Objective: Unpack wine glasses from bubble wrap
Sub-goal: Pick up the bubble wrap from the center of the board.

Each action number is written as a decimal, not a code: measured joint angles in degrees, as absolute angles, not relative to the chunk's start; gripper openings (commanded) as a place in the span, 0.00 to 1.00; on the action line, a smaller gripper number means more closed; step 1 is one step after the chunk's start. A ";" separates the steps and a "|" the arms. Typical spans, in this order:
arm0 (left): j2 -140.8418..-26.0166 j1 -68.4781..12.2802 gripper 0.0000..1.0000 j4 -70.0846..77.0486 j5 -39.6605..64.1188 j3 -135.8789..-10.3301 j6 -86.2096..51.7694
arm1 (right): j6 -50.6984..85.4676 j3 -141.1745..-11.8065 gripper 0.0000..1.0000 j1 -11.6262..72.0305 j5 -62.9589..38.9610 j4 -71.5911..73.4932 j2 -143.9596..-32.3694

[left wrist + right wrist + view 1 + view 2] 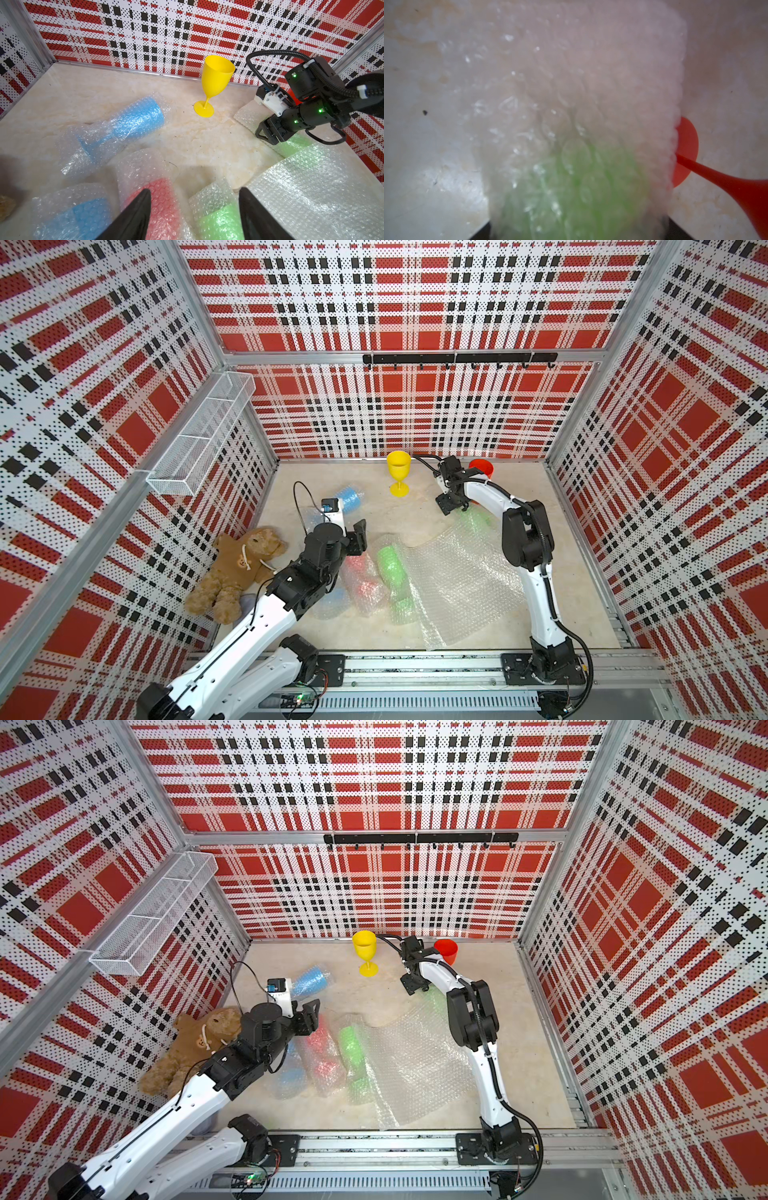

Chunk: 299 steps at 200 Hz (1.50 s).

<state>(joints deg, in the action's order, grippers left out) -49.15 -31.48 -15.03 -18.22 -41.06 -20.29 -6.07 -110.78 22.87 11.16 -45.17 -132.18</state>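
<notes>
A yellow wine glass (399,472) and a red wine glass (482,467) stand bare and upright at the back wall. Still in bubble wrap lie a green wine glass (571,187), a second green one (392,572), a red one (361,576) and two blue ones (349,497) (72,216). My right gripper (575,230) points down with its fingers against both sides of the wrapped green wine glass near the red one's foot (685,149). My left gripper (193,190) hangs open and holds nothing, above the wrapped red and green ones.
A loose sheet of bubble wrap (461,585) lies spread at the front right of the floor. A brown teddy bear (237,568) lies by the left wall. A white mesh shelf (199,435) hangs on the left wall and a black hook rail (457,358) on the back wall.
</notes>
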 measured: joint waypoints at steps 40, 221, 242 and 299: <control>-49.25 -31.16 0.69 -15.03 -18.22 -41.06 -20.29 | -7.33 -102.02 0.69 23.57 10.33 -36.40 -122.39; -49.54 -31.09 0.69 -15.00 -17.78 -41.06 -20.29 | 8.21 -92.60 0.61 23.88 -7.14 -22.81 -87.15; -49.54 -31.05 0.69 -15.00 -17.15 -41.06 -20.29 | 10.55 -91.11 0.61 23.88 -8.86 -28.58 -81.69; -49.52 -31.07 0.69 -14.98 -15.99 -41.06 -20.29 | 15.31 -90.48 0.59 23.99 -14.06 -50.33 -74.02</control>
